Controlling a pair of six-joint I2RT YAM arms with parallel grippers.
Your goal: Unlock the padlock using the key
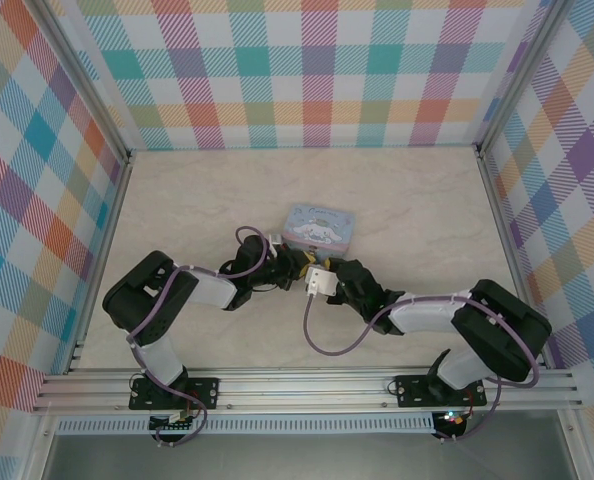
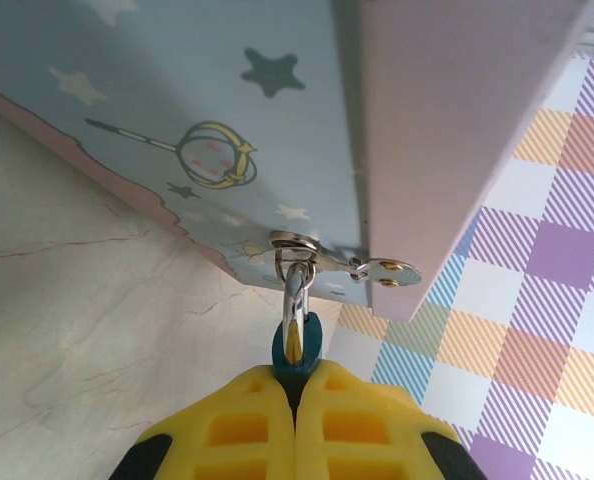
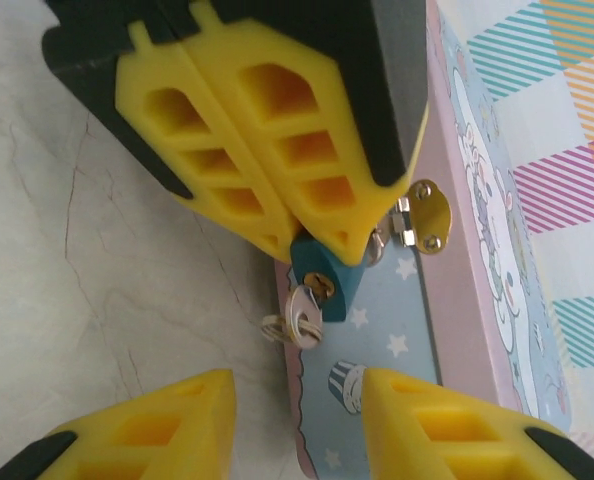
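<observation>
Two jobs are split here. The left gripper (image 2: pixel 297 388) is clamped tight on the blue body of the padlock (image 3: pixel 329 282), whose silver shackle (image 2: pixel 295 285) hangs through the hasp (image 2: pixel 377 268) on the front of the pale-blue cartoon tin (image 2: pixel 177 100). The key (image 3: pixel 303 316) already sits in the keyhole at the padlock's free end, its rounded head sticking out toward the right wrist camera, with a small ring (image 3: pixel 271 327) dangling beside it just above the marbled table (image 3: pixel 67 250).

Insertion looks done, so the step in hand is taking hold of the key to turn it. The right gripper (image 3: pixel 297 415) has its jaws apart, holding nothing, with the key head just ahead of the gap and roughly centred between the fingers, not touching either.

Next it probably needs to ease forward, pinch the flat head without catching the ring, then twist while the left gripper braces the padlock
</observation>
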